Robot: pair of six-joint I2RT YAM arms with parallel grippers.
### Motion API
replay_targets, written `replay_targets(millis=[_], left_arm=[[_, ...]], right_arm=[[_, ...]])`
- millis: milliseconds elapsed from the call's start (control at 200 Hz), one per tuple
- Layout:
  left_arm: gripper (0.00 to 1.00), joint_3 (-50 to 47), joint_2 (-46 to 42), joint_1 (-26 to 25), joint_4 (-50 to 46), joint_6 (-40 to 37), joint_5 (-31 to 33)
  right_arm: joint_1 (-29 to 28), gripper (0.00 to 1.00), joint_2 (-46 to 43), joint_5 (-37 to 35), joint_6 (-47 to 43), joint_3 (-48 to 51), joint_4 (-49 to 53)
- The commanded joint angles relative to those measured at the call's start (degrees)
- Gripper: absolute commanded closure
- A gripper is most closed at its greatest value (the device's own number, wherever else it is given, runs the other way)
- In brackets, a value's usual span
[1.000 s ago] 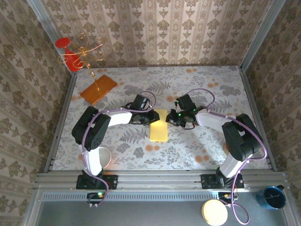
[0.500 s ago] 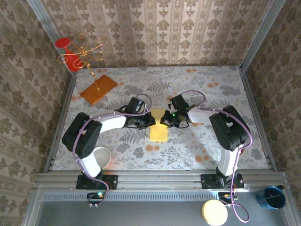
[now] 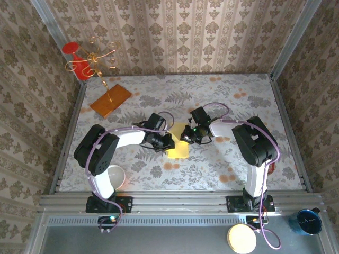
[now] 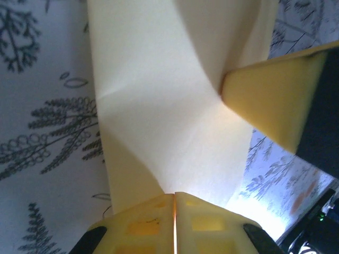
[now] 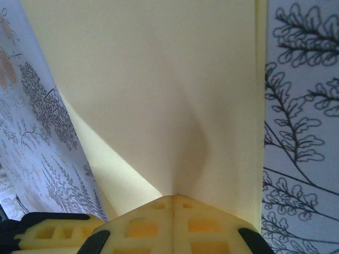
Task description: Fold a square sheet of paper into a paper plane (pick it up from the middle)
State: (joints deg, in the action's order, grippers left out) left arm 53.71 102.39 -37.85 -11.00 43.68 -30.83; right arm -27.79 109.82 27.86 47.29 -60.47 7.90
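Note:
The sheet of paper (image 3: pixel 179 144) is pale yellow and lies mid-table as a narrow folded strip, its far part lifted and buckled. My left gripper (image 3: pixel 169 141) is shut on its left edge. In the left wrist view the left gripper (image 4: pixel 174 197) pinches the paper (image 4: pixel 169 106), which creases away from the tips. My right gripper (image 3: pixel 186 136) is shut on the opposite edge. In the right wrist view the right gripper (image 5: pixel 173 199) clamps the paper (image 5: pixel 153 90), which puckers above the tips. The two grippers stand a few centimetres apart. A paper plane is out of view.
An orange board (image 3: pixel 110 99) with a gold wire stand sits at the far left, beside a red object (image 3: pixel 74 58) in the corner. A white bowl (image 3: pixel 115 177) stands by the left arm's base. Patterned walls enclose the table on three sides.
Both grippers have closed in on the paper from either side and pinched it. The left one has shifted nearer. The strip now sits skewed and buckled.

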Motion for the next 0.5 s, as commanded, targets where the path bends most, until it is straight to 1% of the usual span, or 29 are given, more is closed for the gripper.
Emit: replay_targets(millis=[0, 180, 340, 495], left_arm=[[0.91, 0.3, 0.8, 0.0, -5.1, -2.8, 1.7], [0.91, -1.3, -0.4, 0.1, -6.7, -4.0, 2.3], [0.92, -3.0, -3.9, 0.4, -9.3, -5.0, 3.5], [0.91, -6.7, -10.2, -0.6, 0.2, -0.6, 2.5]], right_arm=[[-0.2, 0.96, 2.8, -2.8, -1.4, -0.5, 4.9], [-0.2, 0.96, 3.7, -4.4, -1.6, -0.4, 6.1], [-0.3, 0.96, 4.0, -5.0, -1.5, -0.3, 6.3], [-0.2, 0.96, 3.6, -4.8, -1.3, 0.2, 5.6]])
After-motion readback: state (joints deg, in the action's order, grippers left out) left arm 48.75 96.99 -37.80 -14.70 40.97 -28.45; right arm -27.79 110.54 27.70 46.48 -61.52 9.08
